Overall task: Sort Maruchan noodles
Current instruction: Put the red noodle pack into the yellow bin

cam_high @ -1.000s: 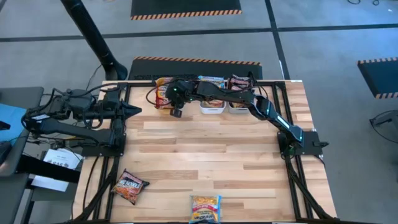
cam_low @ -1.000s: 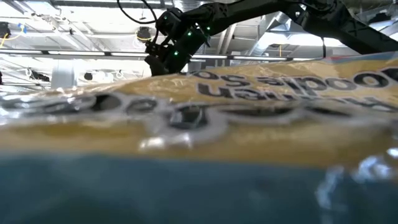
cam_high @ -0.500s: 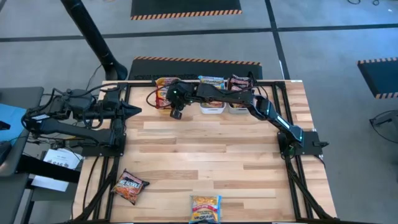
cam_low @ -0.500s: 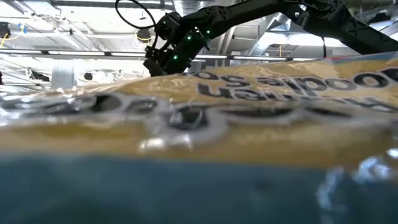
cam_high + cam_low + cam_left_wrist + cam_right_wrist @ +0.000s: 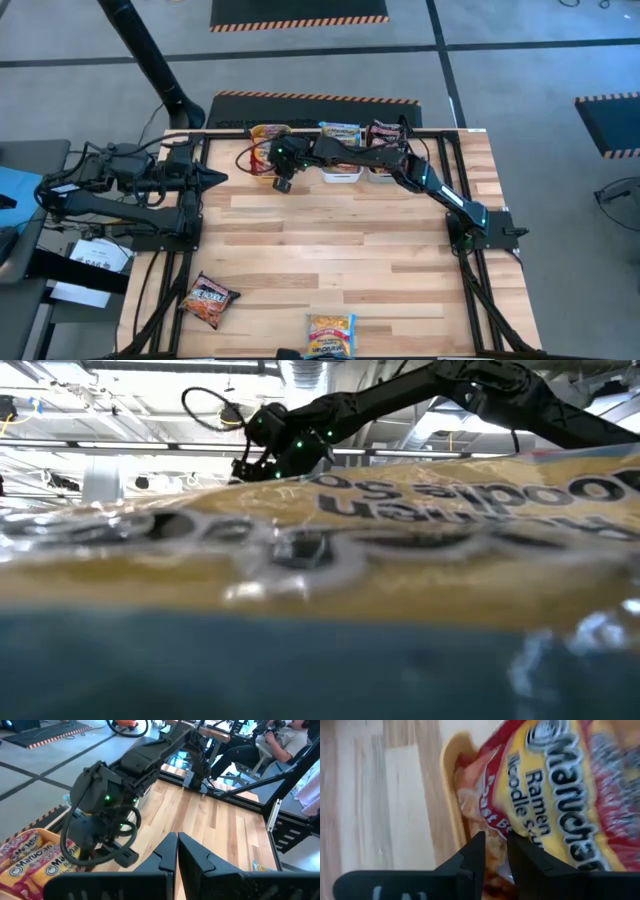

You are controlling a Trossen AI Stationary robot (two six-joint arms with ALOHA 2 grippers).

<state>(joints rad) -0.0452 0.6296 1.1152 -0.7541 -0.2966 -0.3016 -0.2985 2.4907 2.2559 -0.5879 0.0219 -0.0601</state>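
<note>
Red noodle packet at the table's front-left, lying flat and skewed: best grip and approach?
Likely from straight above, pinching across the red packet's narrower width. It lies flat and rotated on the table, so turn the gripper to match its skew. Nothing crowds it.

right gripper has crept back toward the orange bin and dropped lower; in the low view its wrist sits closer to the table line. Orange-yellow packet now right ahead of its fingertips.
</note>
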